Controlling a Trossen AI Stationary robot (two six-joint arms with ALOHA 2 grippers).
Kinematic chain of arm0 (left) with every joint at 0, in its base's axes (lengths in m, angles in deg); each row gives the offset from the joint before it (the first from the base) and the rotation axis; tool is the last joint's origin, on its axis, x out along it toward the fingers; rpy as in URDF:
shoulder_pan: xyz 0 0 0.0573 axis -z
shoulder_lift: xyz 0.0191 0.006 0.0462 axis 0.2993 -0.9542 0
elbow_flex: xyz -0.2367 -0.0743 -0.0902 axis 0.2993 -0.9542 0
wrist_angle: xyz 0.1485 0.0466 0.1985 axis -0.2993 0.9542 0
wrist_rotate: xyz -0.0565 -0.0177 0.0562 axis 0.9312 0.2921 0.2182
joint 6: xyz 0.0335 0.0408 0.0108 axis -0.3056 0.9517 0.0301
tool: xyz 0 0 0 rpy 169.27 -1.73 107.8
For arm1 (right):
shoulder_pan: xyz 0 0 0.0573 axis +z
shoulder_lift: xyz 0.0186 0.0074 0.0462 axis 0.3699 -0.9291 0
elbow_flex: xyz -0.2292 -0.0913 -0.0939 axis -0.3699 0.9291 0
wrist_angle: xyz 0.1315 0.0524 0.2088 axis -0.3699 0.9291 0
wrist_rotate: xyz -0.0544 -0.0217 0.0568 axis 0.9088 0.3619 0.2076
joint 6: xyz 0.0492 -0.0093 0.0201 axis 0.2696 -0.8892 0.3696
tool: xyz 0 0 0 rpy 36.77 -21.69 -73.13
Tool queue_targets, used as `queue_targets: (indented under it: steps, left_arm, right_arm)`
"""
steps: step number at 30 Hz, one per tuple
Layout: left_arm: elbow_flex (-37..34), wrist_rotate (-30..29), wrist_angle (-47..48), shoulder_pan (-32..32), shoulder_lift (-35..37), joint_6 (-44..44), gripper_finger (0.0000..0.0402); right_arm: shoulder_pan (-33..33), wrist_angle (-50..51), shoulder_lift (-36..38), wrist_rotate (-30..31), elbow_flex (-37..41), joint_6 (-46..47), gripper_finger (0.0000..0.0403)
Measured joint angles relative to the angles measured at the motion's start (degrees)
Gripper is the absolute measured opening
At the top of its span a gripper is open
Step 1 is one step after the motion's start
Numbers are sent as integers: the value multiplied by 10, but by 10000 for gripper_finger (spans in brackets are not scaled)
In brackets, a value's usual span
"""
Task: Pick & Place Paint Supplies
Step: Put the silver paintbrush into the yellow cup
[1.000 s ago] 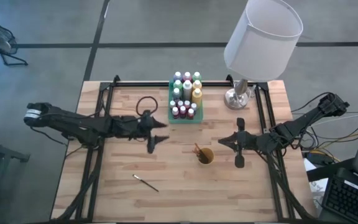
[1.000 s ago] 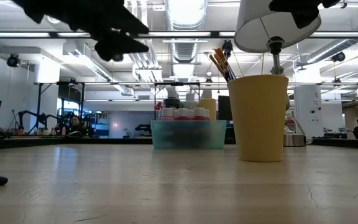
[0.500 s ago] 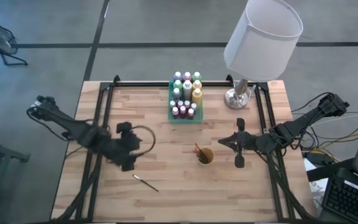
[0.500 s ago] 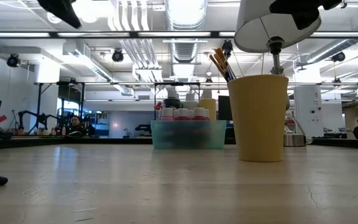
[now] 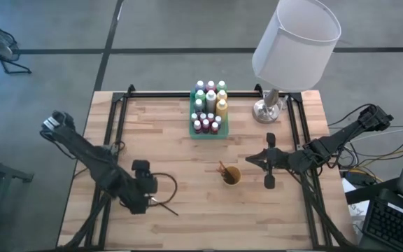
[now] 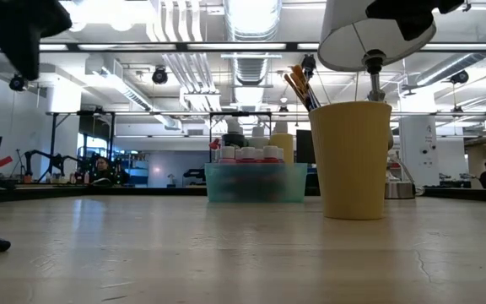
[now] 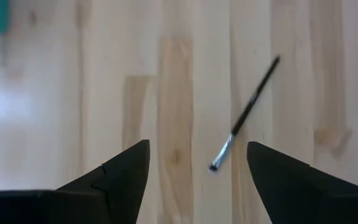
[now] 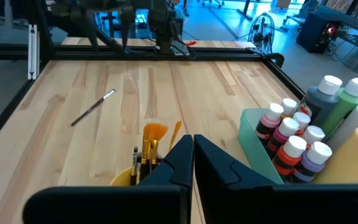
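A thin dark-handled paintbrush (image 5: 168, 208) lies flat on the wooden table near its front left; it also shows in the left wrist view (image 7: 246, 115) and the right wrist view (image 8: 92, 107). My left gripper (image 5: 145, 199) hangs open above it, pointing down, with the brush ahead of its fingers (image 7: 197, 144), touching nothing. Paint bottles (image 5: 209, 105) stand in a green tray (image 5: 193, 133) at the far middle. Several brushes (image 8: 151, 144) stand in a yellow cup (image 5: 231, 176). My right gripper (image 5: 268, 162) waits shut beside the cup, above the table.
A lamp with a white shade (image 5: 297, 40) stands on a metal base (image 5: 266, 110) at the far right, beside the tray. Black frame rails (image 5: 114, 133) run along both sides of the table. Bare wood lies between the loose brush and the cup.
My left gripper has swung from beside the tray toward the table's near left, tipping from nearly level to pointing down, and now hangs over the loose paintbrush. Its fingers have stayed open. The brush, cup and tray have not moved.
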Motion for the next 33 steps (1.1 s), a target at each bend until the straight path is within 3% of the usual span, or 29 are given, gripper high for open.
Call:
queue_targets:
  steps: [8,16,33]
  left_arm:
    - [-1,79,-1,0,-81,18,273]
    - [-1,123,-3,0,-136,17,273]
    - [-10,148,-6,-31,-177,44,273]
  right_arm:
    - [0,0,0,0,2,0,8]
    - [0,-1,0,0,2,0,8]
    - [0,-3,0,0,2,0,8]
